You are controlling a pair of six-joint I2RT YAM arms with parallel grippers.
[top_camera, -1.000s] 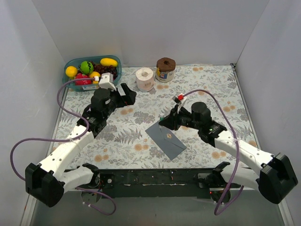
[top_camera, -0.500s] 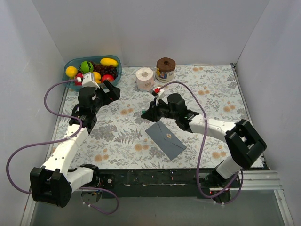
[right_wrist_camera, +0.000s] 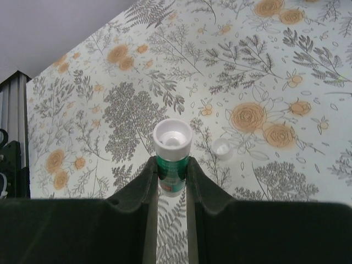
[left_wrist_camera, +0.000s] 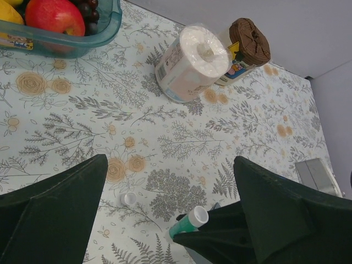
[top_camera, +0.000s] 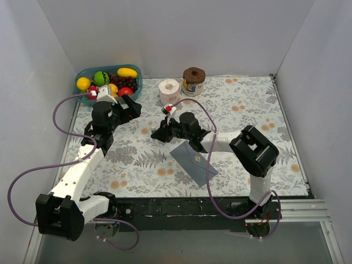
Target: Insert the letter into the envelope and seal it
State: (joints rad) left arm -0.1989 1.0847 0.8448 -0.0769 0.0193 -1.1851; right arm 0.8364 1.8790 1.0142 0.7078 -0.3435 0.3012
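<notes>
Dark slate-grey paper envelope (top_camera: 193, 163) lies flat and slantwise on the floral-patterned table cover (top_camera: 247, 110), near the middle of the table's front half. A small gold round seal (top_camera: 196, 159) shows on its upper face. The forearm of the right arm crosses just above its far corner.

The right gripper (right_wrist_camera: 172, 168) is beyond that corner, toward the left. Its two fingers are pressed against a green glue stick with a white open end (right_wrist_camera: 172, 140), held between them and pointing outward. On the cover just beside the stick's end lies a small white round cap (right_wrist_camera: 222, 148), apart from it.

The left gripper (top_camera: 131, 106) hangs farther left, well apart from the envelope, with its dark fingers (left_wrist_camera: 55, 214) spread wide and nothing between them.

At the far edge stand a white toilet-paper roll (top_camera: 169, 91) and, just beside it, a jar with a brown lid (top_camera: 193, 81). A teal plastic basket of fruit (top_camera: 82, 72) sits in the far left corner.
</notes>
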